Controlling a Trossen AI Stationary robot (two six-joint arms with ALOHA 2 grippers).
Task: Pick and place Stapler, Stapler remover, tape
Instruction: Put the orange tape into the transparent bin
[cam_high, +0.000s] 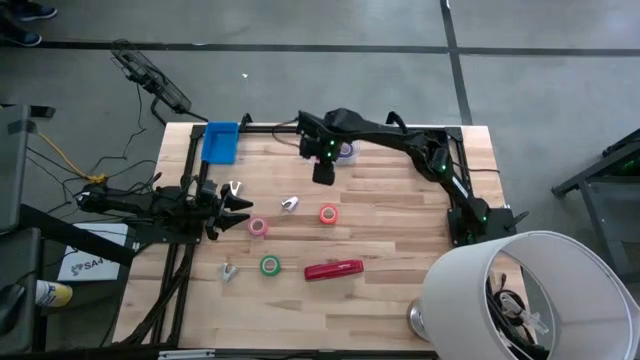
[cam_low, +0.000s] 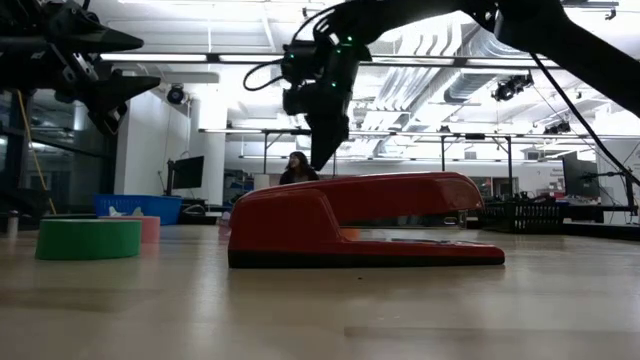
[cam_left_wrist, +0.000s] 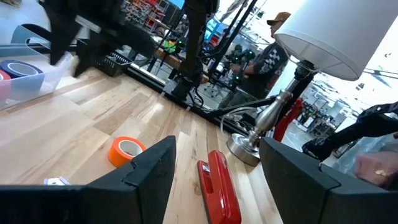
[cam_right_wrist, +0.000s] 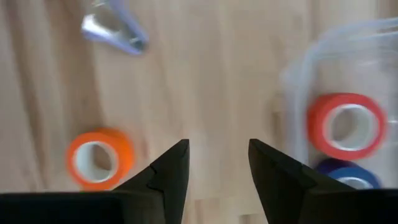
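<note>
The red stapler (cam_high: 333, 269) lies flat near the table's near edge, large in the low view (cam_low: 360, 220). Tape rolls lie flat on the wood: green (cam_high: 269, 265), pink (cam_high: 258, 227) and orange-red (cam_high: 328, 214). Silvery staple removers (cam_high: 290, 204) (cam_high: 229, 271) lie among them. My right gripper (cam_high: 324, 178) hangs open above the table, between the orange-red roll (cam_right_wrist: 99, 158) and a clear container (cam_right_wrist: 336, 74) with two more rolls. My left gripper (cam_high: 243, 206) is open and raised beside the pink roll, facing across the table.
A blue bin (cam_high: 220, 142) stands at the far left corner. A lamp with a white shade (cam_high: 520, 295) occupies the near right corner. A third remover (cam_high: 234, 187) lies by the left gripper. Bare wood stretches right of the stapler. A person (cam_low: 298, 168) is in the room beyond.
</note>
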